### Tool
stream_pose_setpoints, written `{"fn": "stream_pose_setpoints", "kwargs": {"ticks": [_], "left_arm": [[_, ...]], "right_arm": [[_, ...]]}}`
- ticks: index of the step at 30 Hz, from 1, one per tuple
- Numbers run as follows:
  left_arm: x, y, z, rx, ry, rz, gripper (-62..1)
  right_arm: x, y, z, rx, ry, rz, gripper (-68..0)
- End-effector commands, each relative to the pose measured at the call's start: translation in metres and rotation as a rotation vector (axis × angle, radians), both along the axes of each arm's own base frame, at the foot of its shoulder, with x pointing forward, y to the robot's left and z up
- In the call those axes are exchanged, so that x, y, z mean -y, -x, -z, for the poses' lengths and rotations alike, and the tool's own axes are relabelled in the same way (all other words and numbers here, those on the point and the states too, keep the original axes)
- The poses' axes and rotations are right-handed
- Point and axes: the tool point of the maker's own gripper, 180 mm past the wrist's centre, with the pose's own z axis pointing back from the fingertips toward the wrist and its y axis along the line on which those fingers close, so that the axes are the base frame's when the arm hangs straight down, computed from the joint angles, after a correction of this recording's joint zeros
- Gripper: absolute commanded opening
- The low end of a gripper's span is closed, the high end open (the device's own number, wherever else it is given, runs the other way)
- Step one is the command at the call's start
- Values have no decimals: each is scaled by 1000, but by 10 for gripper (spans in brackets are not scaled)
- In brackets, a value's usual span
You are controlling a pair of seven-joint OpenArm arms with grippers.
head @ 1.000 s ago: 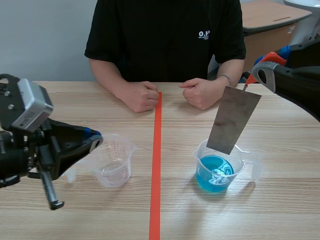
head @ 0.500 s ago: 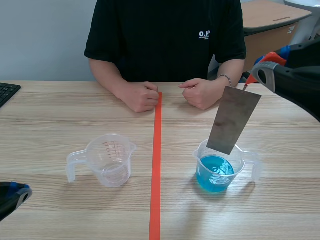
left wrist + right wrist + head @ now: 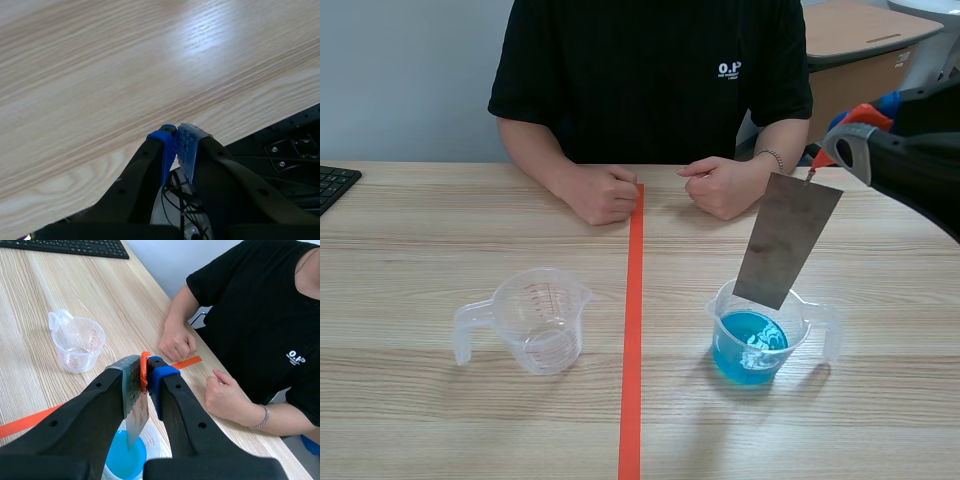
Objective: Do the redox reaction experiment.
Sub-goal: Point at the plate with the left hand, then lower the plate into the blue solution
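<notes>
So the big light-wood table [image 3: 420, 400] fills most of the scene. A person [image 3: 650, 70] in a black tee sits on the far side, both fists [image 3: 603, 193] resting on the table on either side of the far end of the orange-red tape line [image 3: 632, 330] that runs down the middle.

The right arm [image 3: 910, 170] comes in from the right, raised above the table. Its right end effector [image 3: 146, 365] is clamped on an orange-red clip that holds the top of a grey metal plate [image 3: 787, 238]. The plate hangs tilted, with its lower end at the mouth of the cup of blue liquid [image 3: 755, 335], which sits right of the tape line. Can't tell if the tip actually touches the liquid.

Left of the line, well apart from that one, is an empty measuring cup [image 3: 538, 320], clear plastic with red markings, upright, handle pointing away from the line.

The corner of a black keyboard [image 3: 332, 185] pokes in at the far left edge of the table.

The left end effector [image 3: 176, 135] only shows in its own wrist view. Its fingers are pressed together, blue pads meeting with nothing between them, and it's hanging over the table's edge with dark frame parts visible beyond it.
</notes>
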Motion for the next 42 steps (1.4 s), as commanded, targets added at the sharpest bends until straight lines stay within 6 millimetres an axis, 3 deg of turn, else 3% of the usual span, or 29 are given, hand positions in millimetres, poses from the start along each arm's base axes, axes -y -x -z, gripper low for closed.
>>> {"fn": "stream_pose_setpoints", "kwargs": {"ticks": [1,11,25,42], "left_arm": [[2,5,1,-6,4,-24,-568],[4,26,11,-57,12,-121,-568],[4,25,12,-61,10,-123,-568],[3,26,14,-73,9,-129,-568]], "right_arm": [[-5,1,-11,35,-12,-23,-660],[-3,0,-8,37,6,-20,-660],[5,-2,1,49,0,-23,-660],[2,-14,45,-26,4,-45,-660]]}}
